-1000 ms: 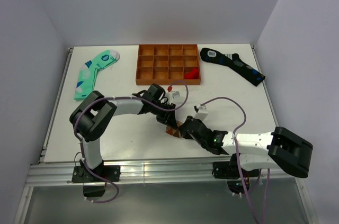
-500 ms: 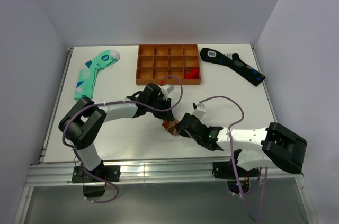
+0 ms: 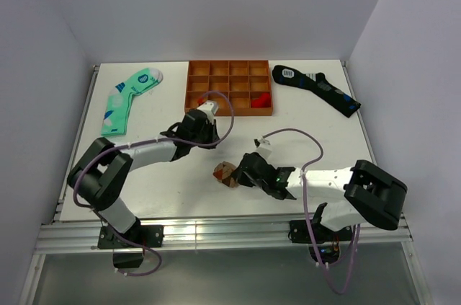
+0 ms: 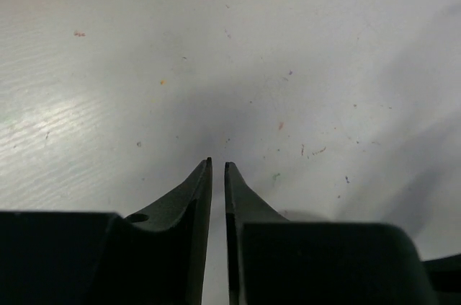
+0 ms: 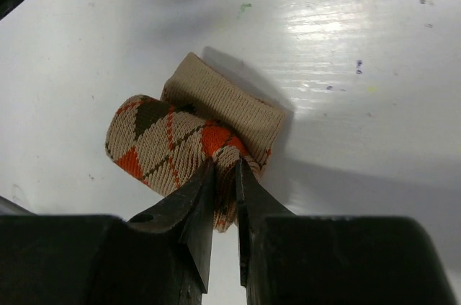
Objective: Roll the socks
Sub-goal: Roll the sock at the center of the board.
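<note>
The tan-brown argyle sock (image 3: 225, 172) lies rolled into a short bundle near the middle of the white table. In the right wrist view the sock (image 5: 173, 135) shows orange and brown diamonds, with its plain tan cuff at the back. My right gripper (image 3: 236, 175) (image 5: 225, 166) is shut on a fold at the roll's near end. My left gripper (image 3: 193, 125) sits apart from the sock, up and to the left, near the tray. In its own view the left gripper (image 4: 217, 164) has jaws almost together, with only bare table past them.
An orange compartment tray (image 3: 229, 67) stands at the back centre, with a red item (image 3: 261, 98) in one cell. A mint-green sock (image 3: 128, 98) lies at the back left. At the back right lies a black sock (image 3: 315, 87).
My left gripper has drawn away from the sock toward the tray and its jaws have narrowed. My right gripper has slid left with the rolled sock.
</note>
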You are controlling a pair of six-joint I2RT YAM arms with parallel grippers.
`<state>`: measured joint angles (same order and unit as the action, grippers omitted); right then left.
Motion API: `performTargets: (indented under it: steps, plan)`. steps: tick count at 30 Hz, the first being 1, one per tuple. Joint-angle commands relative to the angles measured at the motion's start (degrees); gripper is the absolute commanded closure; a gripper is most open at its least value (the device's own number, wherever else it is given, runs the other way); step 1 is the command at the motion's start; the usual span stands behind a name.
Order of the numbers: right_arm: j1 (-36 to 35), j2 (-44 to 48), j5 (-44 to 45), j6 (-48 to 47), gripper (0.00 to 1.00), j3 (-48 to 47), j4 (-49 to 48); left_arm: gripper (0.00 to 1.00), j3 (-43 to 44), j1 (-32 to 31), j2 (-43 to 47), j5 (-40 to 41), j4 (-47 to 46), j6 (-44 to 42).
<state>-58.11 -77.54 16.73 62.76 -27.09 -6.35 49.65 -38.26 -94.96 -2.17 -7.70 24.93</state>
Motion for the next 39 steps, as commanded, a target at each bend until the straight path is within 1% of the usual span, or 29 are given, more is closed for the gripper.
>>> performTargets:
  steps: [1,2,3,5,7,11,13,16,19,23,26,27,28,30,32,33,34,35,36,37,38,39]
  plan:
    - [-0.1,-5.4,-2.8,-2.3,1.00,0.4,13.1,0.81,-2.8,-0.2,7.2,1.9,-3.9,2.1]
    - [-0.1,-5.9,-2.8,-2.3,1.00,0.1,13.3,0.80,-3.9,-0.3,8.4,1.9,-4.3,2.5]
    - [-0.1,-6.0,-2.8,-2.3,1.00,-0.5,13.4,0.80,-6.5,-0.3,9.4,4.1,-5.4,2.9]
    - [-0.1,-7.0,-2.7,-2.4,1.00,-1.2,14.5,0.78,-10.6,-0.8,12.8,4.6,-8.0,3.9]
    - [-0.2,-8.4,-2.2,-3.3,1.00,-3.0,16.4,0.76,-12.9,-1.8,15.1,5.9,-9.0,4.3]
    - [-0.1,-10.5,-1.8,-5.2,1.00,-5.8,18.8,0.78,-17.9,-5.9,16.3,9.1,-11.7,4.6]
    - [-0.1,-12.1,-1.9,-6.6,1.00,-7.4,20.0,0.77,-19.9,-7.0,17.7,9.5,-15.0,5.0]
    - [0.0,-13.4,-2.0,-8.1,1.00,-8.7,20.9,0.76,-23.1,-7.9,20.3,10.4,-17.4,5.0]
    - [0.6,-14.0,-2.1,-9.1,1.00,-9.7,22.1,0.71,-24.7,-8.0,22.9,12.1,-17.4,5.5]
    - [0.8,-14.3,-1.3,-9.4,1.00,-11.7,24.3,0.70,-26.4,-8.4,26.3,16.1,-14.8,7.4]
    - [0.9,-14.8,-0.9,-9.4,1.00,-12.9,25.0,0.70,-26.5,-8.7,29.0,19.7,-10.3,11.4]
    - [0.9,-15.3,-0.9,-9.4,1.00,-13.2,25.2,0.69,-26.6,-9.1,30.6,21.2,-9.1,14.3]
    - [0.9,-15.4,-0.9,-9.3,1.00,-13.3,25.2,0.69,-26.8,-10.4,31.2,23.9,-8.0,15.8]
    - [0.9,-15.9,-1.0,-9.1,1.00,-13.9,25.5,0.69,-26.5,-12.3,31.9,26.2,-4.8,18.0]
    - [0.9,-16.2,-1.0,-9.0,1.00,-14.2,25.7,0.68,-24.9,-15.4,31.8,31.1,-1.2,22.4]
    - [0.9,-16.2,-1.0,-8.8,1.00,-14.2,25.8,0.68,-24.3,-16.4,31.3,32.5,2.6,26.4]
    - [0.9,-16.2,-1.0,-8.8,1.00,-14.3,25.8,0.68,-23.6,-18.1,31.2,33.5,3.8,28.7]
    - [0.9,-16.3,-1.0,-8.7,1.00,-14.5,25.9,0.67,-23.5,-19.3,31.1,37.3,5.2,31.3]
    - [0.9,-16.6,-1.1,-8.5,1.00,-14.6,26.0,0.66,-23.4,-20.7,31.4,39.2,7.5,37.4]
    - [0.9,-16.7,-1.1,-8.4,1.00,-14.7,26.1,0.64,-23.5,-23.8,31.7,41.0,9.5,40.2]
    - [0.8,-16.9,-1.3,-8.4,1.00,-15.0,26.2,0.61,-23.9,-25.5,32.0,44.5,10.0,43.0]
    - [0.8,-17.1,-1.3,-8.3,1.00,-15.0,26.2,0.53,-24.2,-27.4,32.4,45.3,9.8,46.8]
